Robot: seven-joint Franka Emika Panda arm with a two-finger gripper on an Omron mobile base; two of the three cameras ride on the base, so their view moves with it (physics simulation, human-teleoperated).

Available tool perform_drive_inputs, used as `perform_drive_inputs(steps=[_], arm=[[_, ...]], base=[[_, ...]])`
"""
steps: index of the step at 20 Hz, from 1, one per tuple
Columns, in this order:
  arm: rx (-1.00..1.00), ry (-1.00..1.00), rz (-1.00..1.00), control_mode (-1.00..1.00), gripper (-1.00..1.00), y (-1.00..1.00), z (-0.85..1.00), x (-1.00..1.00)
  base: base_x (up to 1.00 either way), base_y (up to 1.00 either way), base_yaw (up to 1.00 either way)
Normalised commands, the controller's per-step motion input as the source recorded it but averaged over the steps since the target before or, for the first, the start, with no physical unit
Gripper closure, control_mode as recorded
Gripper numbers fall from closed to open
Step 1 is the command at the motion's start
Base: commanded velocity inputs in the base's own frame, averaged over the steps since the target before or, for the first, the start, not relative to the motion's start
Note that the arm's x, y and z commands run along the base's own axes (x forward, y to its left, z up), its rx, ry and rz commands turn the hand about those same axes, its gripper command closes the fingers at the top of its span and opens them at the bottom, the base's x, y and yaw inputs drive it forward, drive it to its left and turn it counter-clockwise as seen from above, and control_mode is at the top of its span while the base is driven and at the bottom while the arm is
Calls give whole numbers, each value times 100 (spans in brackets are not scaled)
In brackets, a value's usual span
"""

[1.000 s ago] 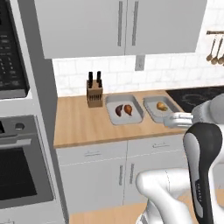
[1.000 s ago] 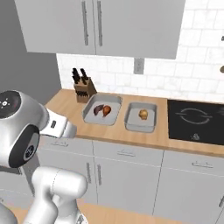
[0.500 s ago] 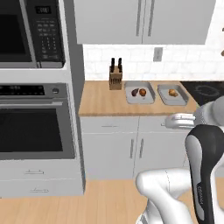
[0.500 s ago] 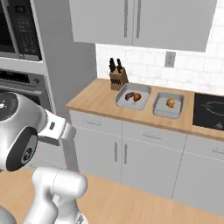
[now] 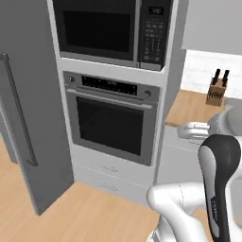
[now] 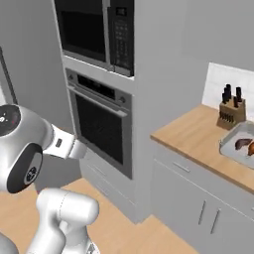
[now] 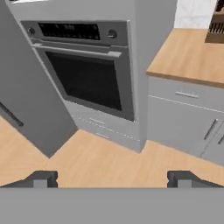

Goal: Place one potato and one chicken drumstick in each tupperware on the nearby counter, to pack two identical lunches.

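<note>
The wooden counter (image 6: 198, 136) runs off to the right, beside the oven column. At the right edge of the right base view, one light-grey tupperware (image 6: 229, 142) lies on it. It holds a dark reddish-brown potato (image 6: 241, 144) with an orange chicken drumstick (image 6: 251, 148) next to it, cut off by the frame. The other tupperware is out of view. In the hand view my gripper (image 7: 112, 179) is open and holds nothing. It hangs over the wooden floor, well left of the counter (image 7: 192, 54).
A built-in oven (image 5: 113, 120) with a microwave (image 5: 111, 30) above it stands straight ahead. A tall grey fridge (image 5: 23, 104) is to its left. The knife block (image 6: 231, 110) stands at the counter's back wall. Grey cabinet doors (image 7: 188, 120) sit below the counter.
The whole picture has shifted: the base has moved left and away from the counter. The tupperware slid to the right edge, and the oven and fridge came into view.
</note>
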Motion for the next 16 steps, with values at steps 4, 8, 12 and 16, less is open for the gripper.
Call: perform_drive_inputs(steps=[4, 8, 12, 16], arm=[[0, 0, 0, 100, -100, 0, 0, 0], [0, 0, 0, 100, -100, 0, 0, 0], [0, 0, 0, 100, -100, 0, 0, 0], [0, 0, 0, 100, -100, 0, 0, 0]], base=[[0, 48, 87], [0, 70, 82], [4, 80, 76], [63, 81, 57]])
